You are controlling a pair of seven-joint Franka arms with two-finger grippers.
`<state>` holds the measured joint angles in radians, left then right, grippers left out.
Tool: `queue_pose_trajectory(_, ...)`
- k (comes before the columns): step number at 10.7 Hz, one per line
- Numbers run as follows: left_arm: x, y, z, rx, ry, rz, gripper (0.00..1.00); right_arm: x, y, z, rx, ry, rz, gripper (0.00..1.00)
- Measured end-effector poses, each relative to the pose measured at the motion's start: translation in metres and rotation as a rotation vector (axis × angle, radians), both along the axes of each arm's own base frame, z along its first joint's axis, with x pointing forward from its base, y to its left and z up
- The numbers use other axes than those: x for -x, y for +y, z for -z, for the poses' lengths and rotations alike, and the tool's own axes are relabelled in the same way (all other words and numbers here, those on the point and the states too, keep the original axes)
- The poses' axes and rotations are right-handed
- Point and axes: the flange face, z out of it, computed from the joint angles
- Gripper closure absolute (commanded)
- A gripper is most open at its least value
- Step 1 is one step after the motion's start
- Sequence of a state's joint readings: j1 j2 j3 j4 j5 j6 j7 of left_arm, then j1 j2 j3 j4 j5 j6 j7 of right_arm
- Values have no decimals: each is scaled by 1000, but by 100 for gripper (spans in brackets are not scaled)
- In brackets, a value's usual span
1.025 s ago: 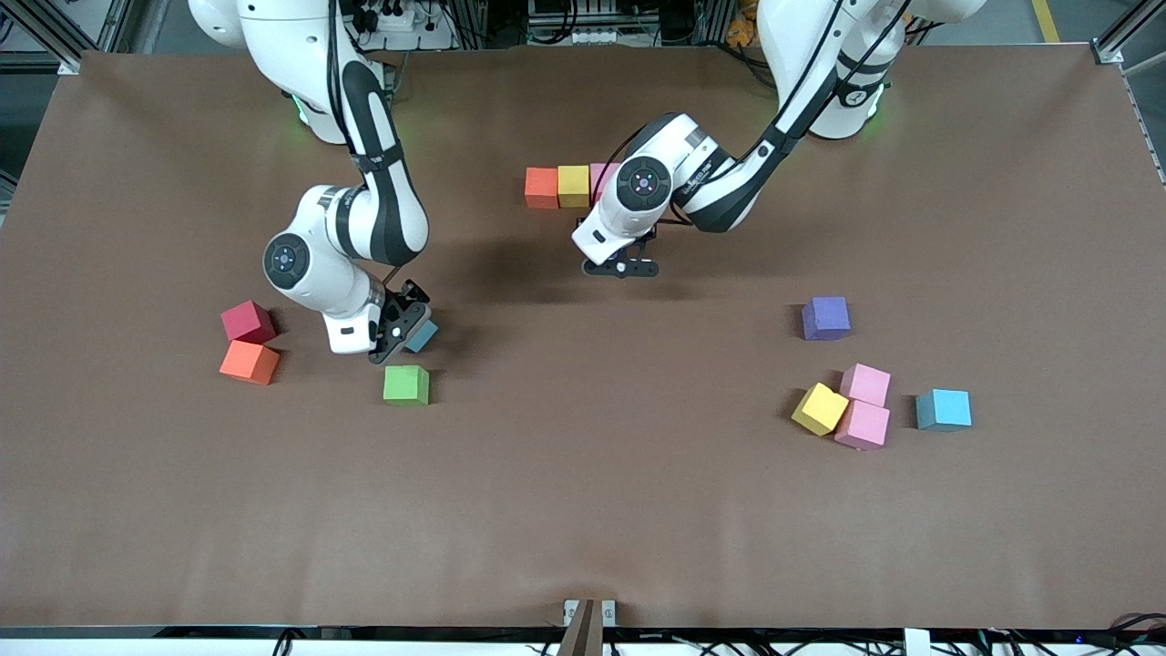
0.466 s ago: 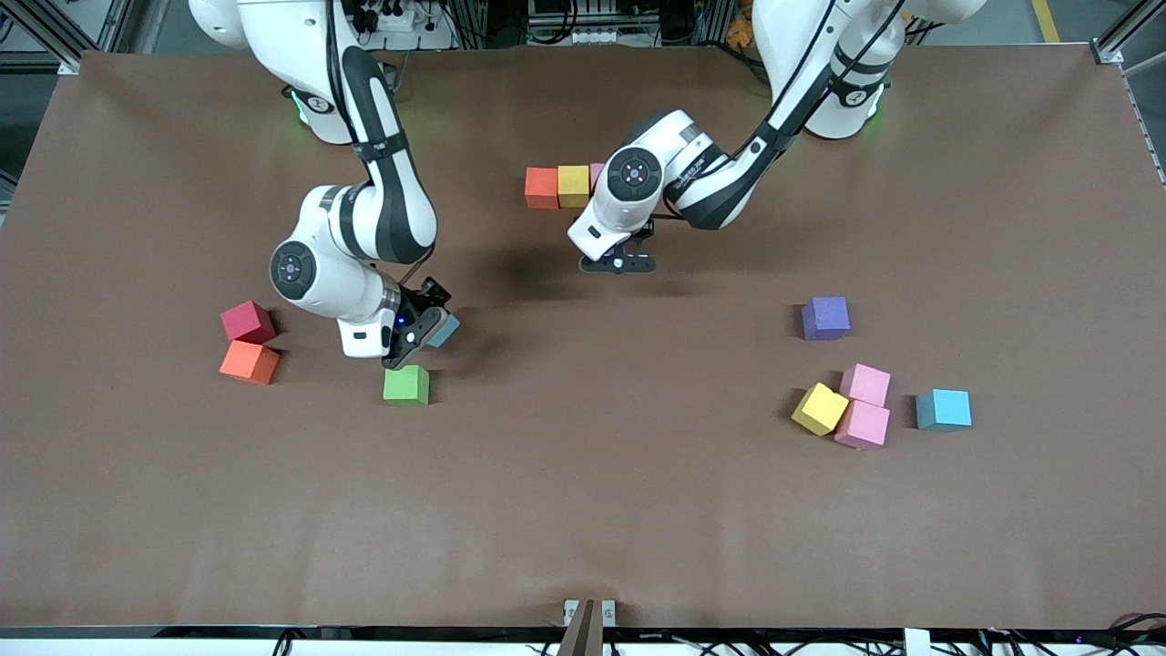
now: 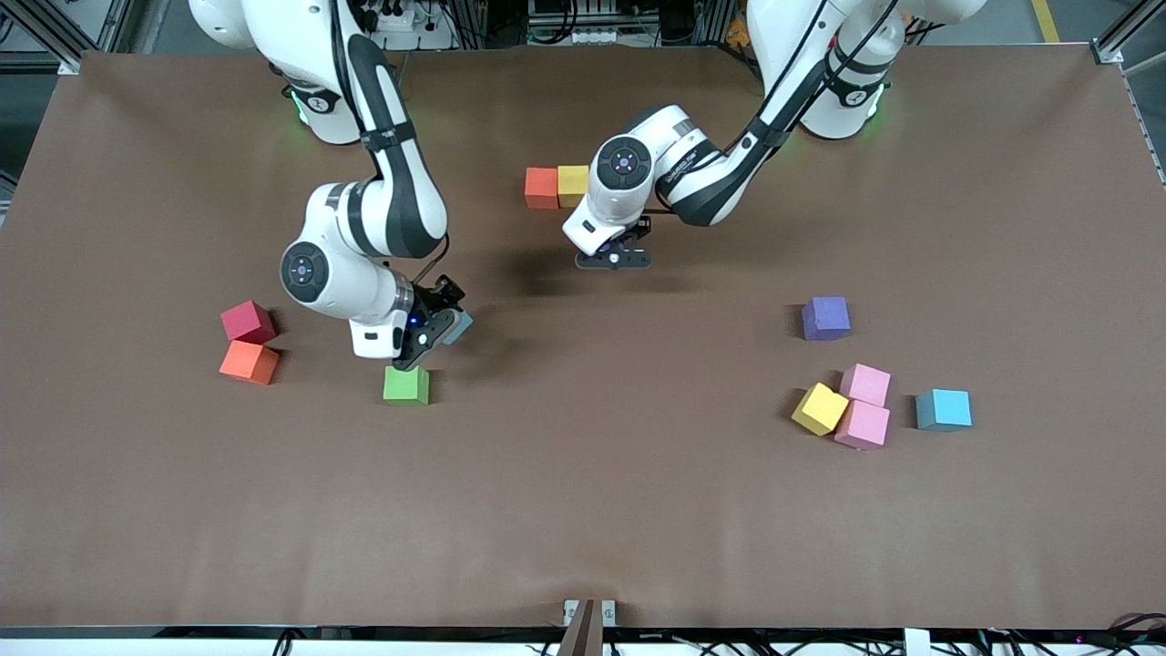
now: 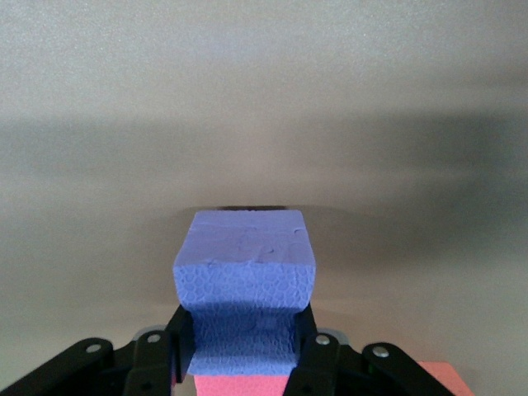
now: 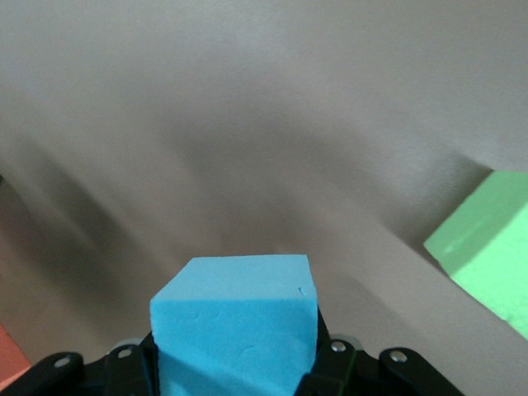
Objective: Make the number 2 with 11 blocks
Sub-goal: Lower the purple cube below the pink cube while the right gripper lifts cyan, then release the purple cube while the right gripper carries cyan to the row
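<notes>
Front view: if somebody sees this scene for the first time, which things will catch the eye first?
Both arms carry a cube: the right end effector grips a light blue block just above the green block, and the left end effector holds a purple block beside the started row, where an orange block and a yellow block touch. Loose cubes lie toward both table ends.

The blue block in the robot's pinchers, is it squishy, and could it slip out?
Probably a bit squishy: in the left wrist view the blue block looks pinched narrower where the left gripper clamps it. Its dimpled, matte surface suggests decent grip, so slipping seems unlikely. It is likely light, and with flat faces it should sit still rather than roll.
</notes>
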<state>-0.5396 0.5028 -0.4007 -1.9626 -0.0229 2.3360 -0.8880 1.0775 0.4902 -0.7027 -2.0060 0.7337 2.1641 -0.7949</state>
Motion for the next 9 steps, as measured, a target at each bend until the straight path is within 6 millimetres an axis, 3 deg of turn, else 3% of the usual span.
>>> queue_pose_trajectory(5, 11, -3, 7, -11, 11, 17, 52, 28, 80, -14, 86, -117, -338, 83)
queue_pose_trajectory(9, 12, -3, 13, -16, 20, 18, 48, 24, 77, -15, 76, -148, -401, 83)
